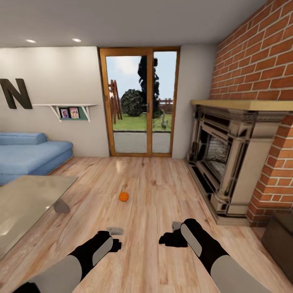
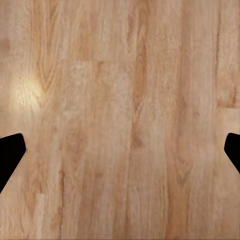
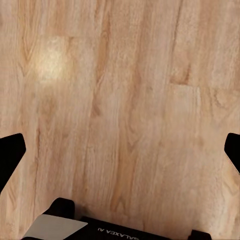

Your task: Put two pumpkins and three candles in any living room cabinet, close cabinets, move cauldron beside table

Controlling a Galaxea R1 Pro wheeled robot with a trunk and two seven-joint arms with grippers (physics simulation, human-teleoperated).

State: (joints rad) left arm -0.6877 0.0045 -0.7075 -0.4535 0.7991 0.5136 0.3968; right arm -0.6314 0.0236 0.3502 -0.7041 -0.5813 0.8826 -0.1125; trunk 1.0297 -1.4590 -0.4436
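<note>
Pumpkin [image 1: 123,196] sits alone on wood floor [image 1: 162,195], ahead of both arms. Left end effector [image 1: 115,231] and right end effector [image 1: 176,226] spread wide, holding nothing.

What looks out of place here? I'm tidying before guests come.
A small orange pumpkin sits alone on the bare wooden floor, between the glass table and the fireplace. Nothing looks spilled or damaged.

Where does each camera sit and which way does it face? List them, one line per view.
Head view: on the head, facing forward and down at the pumpkin; both arms show.
Left wrist view: near the left gripper, facing the wood floor; fingertips show.
Right wrist view: near the right gripper, likewise.
Shared: the floor.
</note>
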